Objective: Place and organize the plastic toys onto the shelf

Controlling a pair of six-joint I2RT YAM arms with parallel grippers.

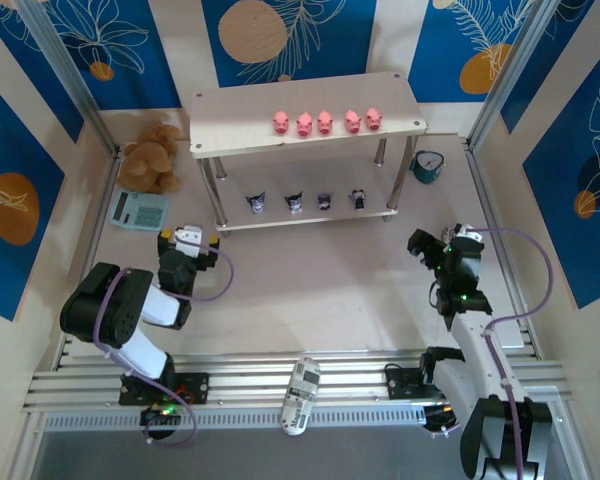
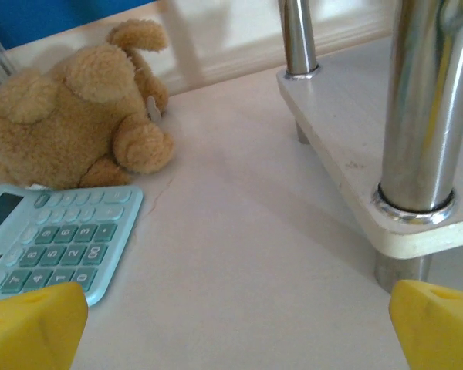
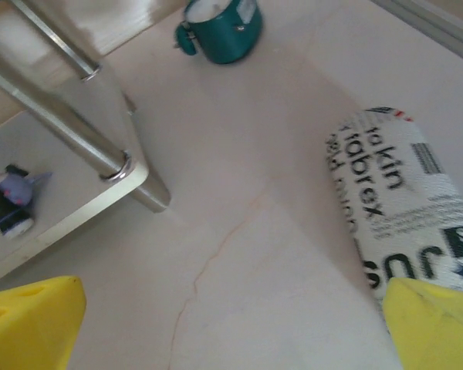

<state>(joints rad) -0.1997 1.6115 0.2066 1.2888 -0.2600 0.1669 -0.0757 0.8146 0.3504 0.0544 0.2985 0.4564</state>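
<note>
Shelf (image 1: pixel 240 108): two-tier rack with pale boards and silver legs, standing at the middle of the worktop's far edge
Pink pigs (image 1: pixel 325 122): five tiny figures in one neat row on the shelf's top board, close to its front edge and toward its right half, each just beside the next
Dark figurines (image 1: pixel 292 202): four tiny purple-and-white figures with pointed ears, upright in a spaced row along the shelf's lower board; the right wrist view catches one figurine (image 3: pixel 11 202) near that board's right end
Left fingers (image 2: pixel 31 327): yellow, spread wide apart with nothing between them, low over the worktop's left side, facing the shelf's front left leg
Right fingers (image 3: pixel 31 324): yellow, released and wide apart, grasping nothing, low over the worktop's right side, facing the shelf's front right leg
Worktop (image 1: pixel 320 290): pale, with a fine crack line in the right wrist view
Teddy bear (image 1: pixel 152 155): brown plush, sitting in the far left corner, left of the shelf
Calculator (image 1: pixel 140 209): pale teal, lying flat just in front of the bear
Clock (image 1: pixel 427 166): small and teal, toward the far right corner, just beside the shelf's right end
Printed cylinder (image 3: pixel 401 200): white with black lettering, on its side on the worktop, just beside one right finger
Printed can (image 1: pixel 301 395): white with dark print, lying across the metal rails at the near edge, between the arm bases; it is a separate item from the cylinder
</note>
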